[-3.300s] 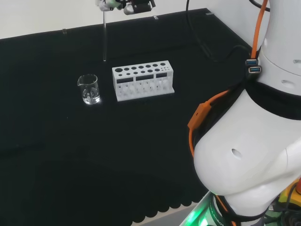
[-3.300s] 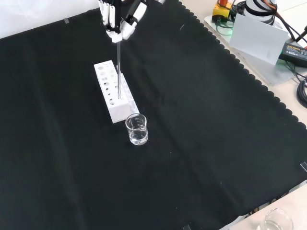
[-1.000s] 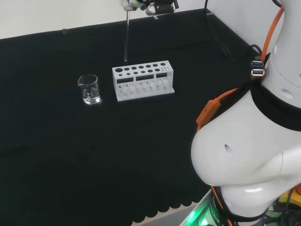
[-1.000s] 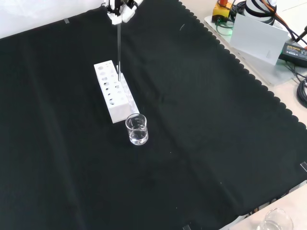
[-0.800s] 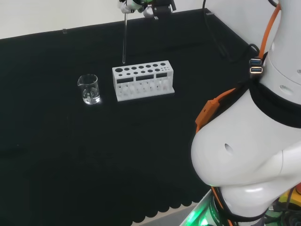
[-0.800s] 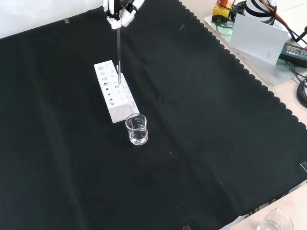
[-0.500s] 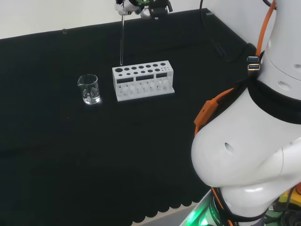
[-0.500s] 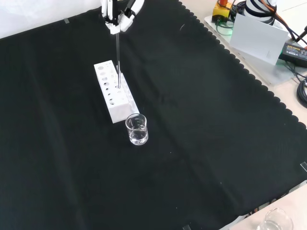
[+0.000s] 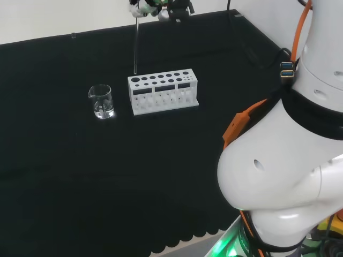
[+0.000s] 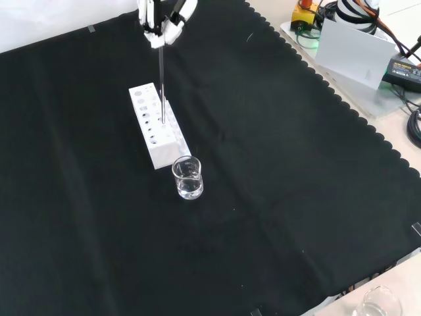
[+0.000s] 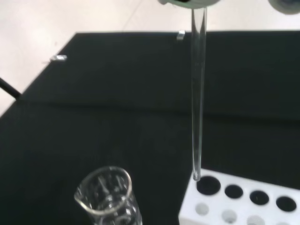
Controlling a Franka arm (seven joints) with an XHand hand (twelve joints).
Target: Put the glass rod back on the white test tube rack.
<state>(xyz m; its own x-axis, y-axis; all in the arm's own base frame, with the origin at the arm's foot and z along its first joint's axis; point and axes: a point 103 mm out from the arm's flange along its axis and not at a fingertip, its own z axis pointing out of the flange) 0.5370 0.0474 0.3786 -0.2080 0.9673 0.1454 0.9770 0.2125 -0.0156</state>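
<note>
Hand (image 10: 162,23) high above rack (image 10: 158,126), fingers pinching glass rod (image 10: 160,82) upright, tip just over end hole.

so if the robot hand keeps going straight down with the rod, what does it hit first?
Probably the rack. The rod held in the robot hand hangs upright, its tip right at the rim of the rack's end hole nearest the beaker. It may enter that hole or clip the rim; depth is unclear.

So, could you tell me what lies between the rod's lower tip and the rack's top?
Nothing: in the wrist view the glass rod tip hangs just above the white rack, beside its end hole.
</note>
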